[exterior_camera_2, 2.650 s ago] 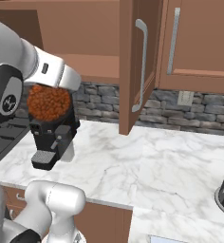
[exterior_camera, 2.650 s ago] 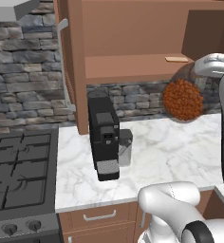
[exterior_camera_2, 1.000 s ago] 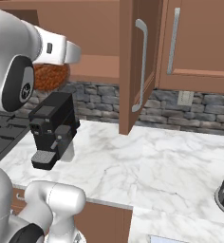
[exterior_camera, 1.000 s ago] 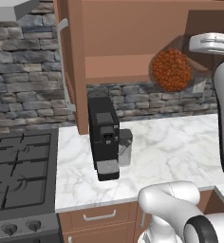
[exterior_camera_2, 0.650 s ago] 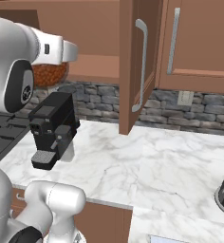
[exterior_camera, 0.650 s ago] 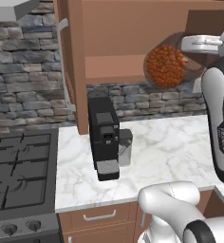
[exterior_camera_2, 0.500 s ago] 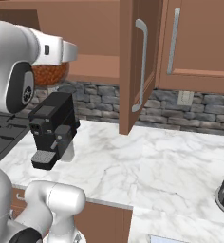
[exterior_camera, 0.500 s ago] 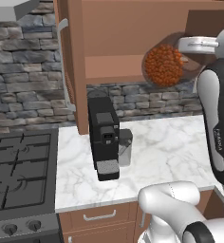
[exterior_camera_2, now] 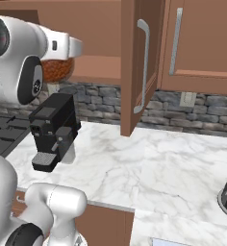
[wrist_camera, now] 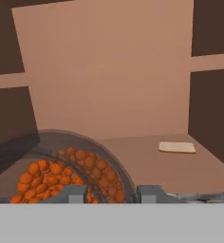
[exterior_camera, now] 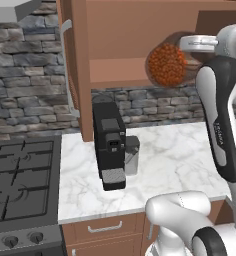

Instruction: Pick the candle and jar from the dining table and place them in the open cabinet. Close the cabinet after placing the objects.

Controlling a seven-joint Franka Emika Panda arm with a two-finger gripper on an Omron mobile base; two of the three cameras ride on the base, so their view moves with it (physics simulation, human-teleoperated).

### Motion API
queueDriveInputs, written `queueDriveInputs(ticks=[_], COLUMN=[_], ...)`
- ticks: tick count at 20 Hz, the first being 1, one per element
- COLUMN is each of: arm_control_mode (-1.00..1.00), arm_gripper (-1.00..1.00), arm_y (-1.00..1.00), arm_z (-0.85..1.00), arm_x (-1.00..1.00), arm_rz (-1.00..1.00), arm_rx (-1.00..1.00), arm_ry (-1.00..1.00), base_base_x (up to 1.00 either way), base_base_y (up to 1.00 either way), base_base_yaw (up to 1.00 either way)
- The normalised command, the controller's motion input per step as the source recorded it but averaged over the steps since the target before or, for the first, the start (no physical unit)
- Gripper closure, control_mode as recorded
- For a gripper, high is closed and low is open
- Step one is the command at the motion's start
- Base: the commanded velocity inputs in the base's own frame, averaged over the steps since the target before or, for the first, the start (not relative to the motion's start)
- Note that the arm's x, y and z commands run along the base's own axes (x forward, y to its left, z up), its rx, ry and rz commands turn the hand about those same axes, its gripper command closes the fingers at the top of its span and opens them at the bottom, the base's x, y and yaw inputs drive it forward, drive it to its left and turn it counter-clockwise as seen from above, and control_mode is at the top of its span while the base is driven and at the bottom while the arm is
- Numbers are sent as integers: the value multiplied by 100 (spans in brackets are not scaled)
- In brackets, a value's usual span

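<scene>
Up and leftward goes your jar since a moment ago, and now it hangs tilted at the mouth of the open cabinet, above the coffee machine on the marble counter. You've got the gripper pinching the jar by its glass wall, while the candle lies on the cabinet shelf, well apart.
</scene>
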Motion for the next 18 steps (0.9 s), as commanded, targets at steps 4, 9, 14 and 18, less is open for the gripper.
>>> queueDriveInputs(ticks=[4,9,14,18], arm_control_mode=[-100,-100,-100,-100], arm_gripper=[100,100,100,100], arm_y=[0,0,0,0], arm_z=[22,-2,-16,0], arm_x=[26,12,2,8], arm_rz=[0,0,0,0], arm_rx=[0,0,-3,-2], arm_ry=[15,13,0,0], base_base_x=[0,0,0,0], base_base_y=[0,0,0,0], base_base_yaw=[0,0,0,0])
